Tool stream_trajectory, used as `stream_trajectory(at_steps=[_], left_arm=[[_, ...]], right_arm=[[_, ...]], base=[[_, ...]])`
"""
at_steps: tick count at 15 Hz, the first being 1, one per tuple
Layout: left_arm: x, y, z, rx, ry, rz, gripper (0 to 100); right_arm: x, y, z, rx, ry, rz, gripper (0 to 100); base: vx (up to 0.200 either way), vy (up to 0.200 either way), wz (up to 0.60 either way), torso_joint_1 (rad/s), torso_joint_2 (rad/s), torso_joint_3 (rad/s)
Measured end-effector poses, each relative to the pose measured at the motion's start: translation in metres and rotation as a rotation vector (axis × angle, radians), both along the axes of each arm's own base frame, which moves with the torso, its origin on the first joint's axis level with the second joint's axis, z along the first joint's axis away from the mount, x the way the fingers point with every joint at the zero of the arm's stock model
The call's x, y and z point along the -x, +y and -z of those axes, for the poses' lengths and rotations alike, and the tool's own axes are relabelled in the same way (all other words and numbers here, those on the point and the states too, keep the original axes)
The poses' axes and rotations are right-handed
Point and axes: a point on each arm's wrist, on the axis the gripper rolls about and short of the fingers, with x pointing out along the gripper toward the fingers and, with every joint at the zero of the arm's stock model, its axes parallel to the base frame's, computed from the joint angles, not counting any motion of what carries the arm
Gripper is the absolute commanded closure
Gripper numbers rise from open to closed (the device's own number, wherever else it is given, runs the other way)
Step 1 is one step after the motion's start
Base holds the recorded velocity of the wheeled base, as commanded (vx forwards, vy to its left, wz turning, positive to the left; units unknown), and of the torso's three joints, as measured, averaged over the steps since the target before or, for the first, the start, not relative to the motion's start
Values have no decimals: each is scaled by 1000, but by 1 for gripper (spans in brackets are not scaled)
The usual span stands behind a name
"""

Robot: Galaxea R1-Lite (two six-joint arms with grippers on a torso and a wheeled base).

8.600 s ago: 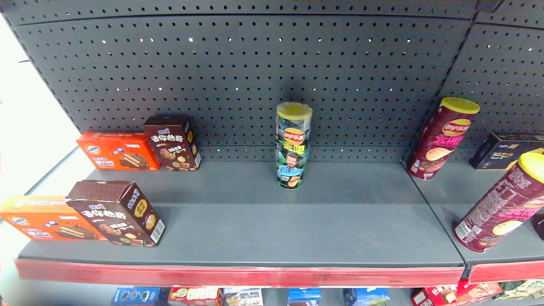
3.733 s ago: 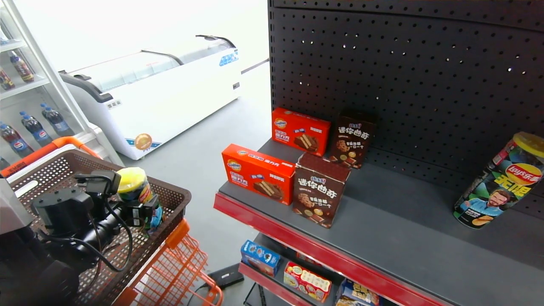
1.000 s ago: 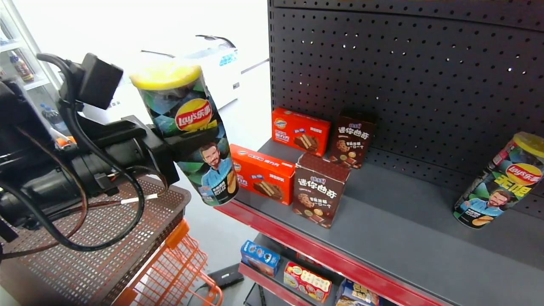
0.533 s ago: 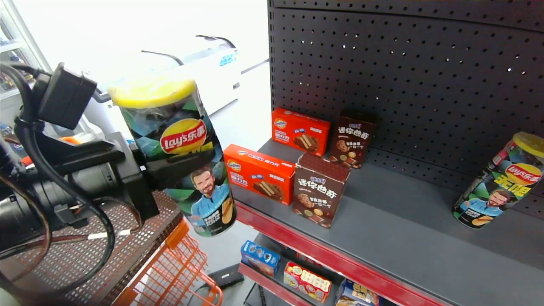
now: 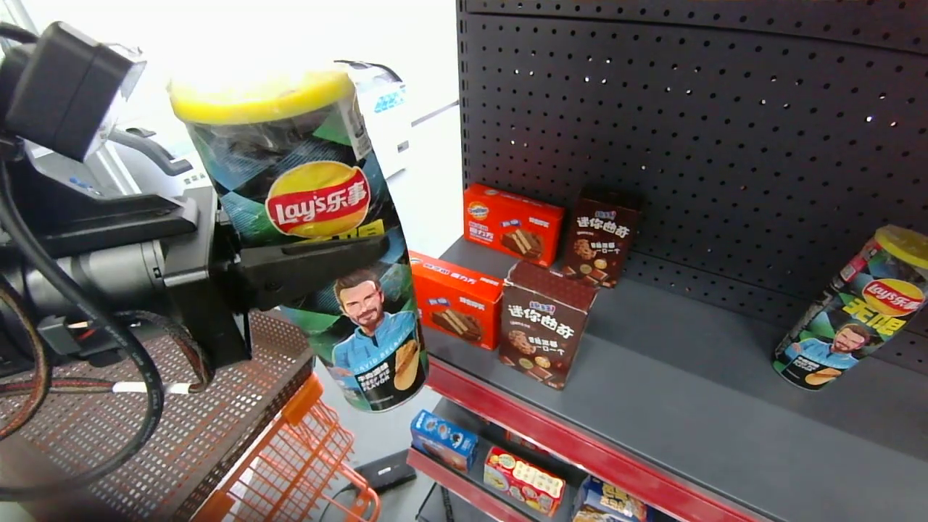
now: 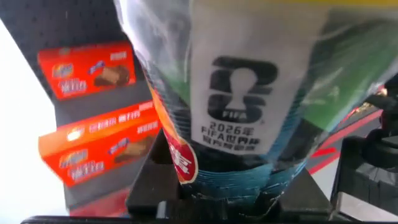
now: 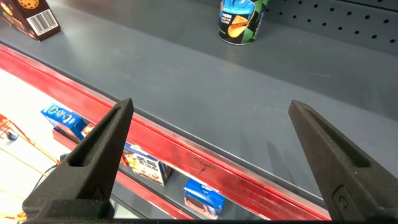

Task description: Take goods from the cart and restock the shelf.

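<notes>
The left hand [image 5: 319, 257] is clamped round the middle of the can [image 5: 290, 159], holding it upright just off the left end of the shelf [image 5: 652, 406]. The can is likely light, stiff and slick-wrapped (it would crush if squeezed), so a mid-body grip suits. The right hand [image 7: 211, 109] gapes empty over the shelf.

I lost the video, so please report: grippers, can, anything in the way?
Left gripper shut on can, between cart and shelf. Right gripper open over shelf front. Boxes on shelf corner nearest the can.
</notes>
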Motion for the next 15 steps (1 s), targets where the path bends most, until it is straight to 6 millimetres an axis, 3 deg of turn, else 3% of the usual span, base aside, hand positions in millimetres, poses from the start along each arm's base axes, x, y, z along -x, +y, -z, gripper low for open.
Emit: stream_trajectory(at_steps=[11, 15], left_arm=[[-3, -15, 11, -16, 31, 114, 100], [-3, -15, 11, -16, 30, 114, 100]], right_arm=[[0, 0, 0, 0, 0, -1, 0], [0, 0, 0, 1, -1, -1, 0]], base=[[0, 0, 0, 0, 0, 0], [0, 0, -600, -5, -1, 4]])
